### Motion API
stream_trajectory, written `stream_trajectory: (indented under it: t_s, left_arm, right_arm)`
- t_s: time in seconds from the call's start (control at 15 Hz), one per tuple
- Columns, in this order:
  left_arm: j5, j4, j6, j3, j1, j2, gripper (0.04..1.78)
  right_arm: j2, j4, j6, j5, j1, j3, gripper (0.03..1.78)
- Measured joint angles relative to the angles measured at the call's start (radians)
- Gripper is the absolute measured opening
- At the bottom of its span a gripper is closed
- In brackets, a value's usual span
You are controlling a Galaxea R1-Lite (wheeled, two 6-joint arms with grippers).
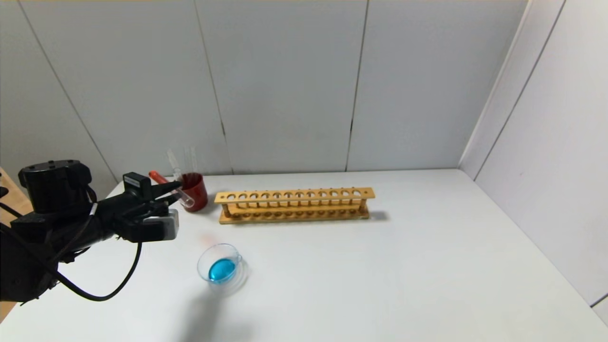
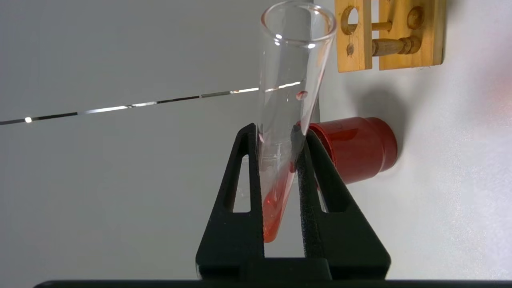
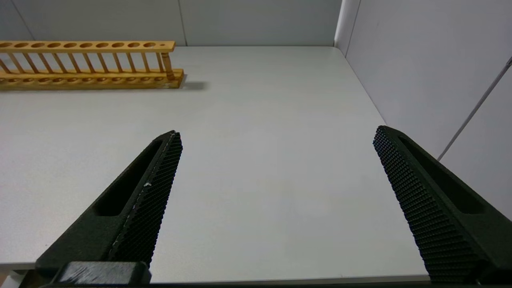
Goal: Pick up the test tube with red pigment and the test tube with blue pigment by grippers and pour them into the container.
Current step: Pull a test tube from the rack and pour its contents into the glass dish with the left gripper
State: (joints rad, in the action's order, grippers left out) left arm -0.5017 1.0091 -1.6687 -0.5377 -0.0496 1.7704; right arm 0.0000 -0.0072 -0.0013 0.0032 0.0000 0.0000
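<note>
Left gripper (image 2: 280,132) pinches slim glass red-tipped tube (image 2: 286,120).

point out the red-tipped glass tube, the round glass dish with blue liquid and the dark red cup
slim clear glass tube with orange-red tip (image 2: 280,140): left wrist view, mid-body between the jaws
low round clear glass dish (image 1: 205,259): head view, bare left rim
dark red opaque cup (image 1: 197,192): head view, side wall

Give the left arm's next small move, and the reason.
Probably carry the red tube from beside the cup to above the dish. The left gripper holds it with red liquid inside, while the dish holds only blue.
</note>
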Motion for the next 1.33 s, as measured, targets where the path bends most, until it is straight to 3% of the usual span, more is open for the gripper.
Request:
stream_trajectory:
  t_s: [1.33]
  left_arm:
    - [-0.009, -0.003, -0.127, -0.005, 0.021, 0.029, 0.30]
  right_arm:
    - [0.000, 0.000, 0.000, 0.000, 0.000, 0.000, 1.75]
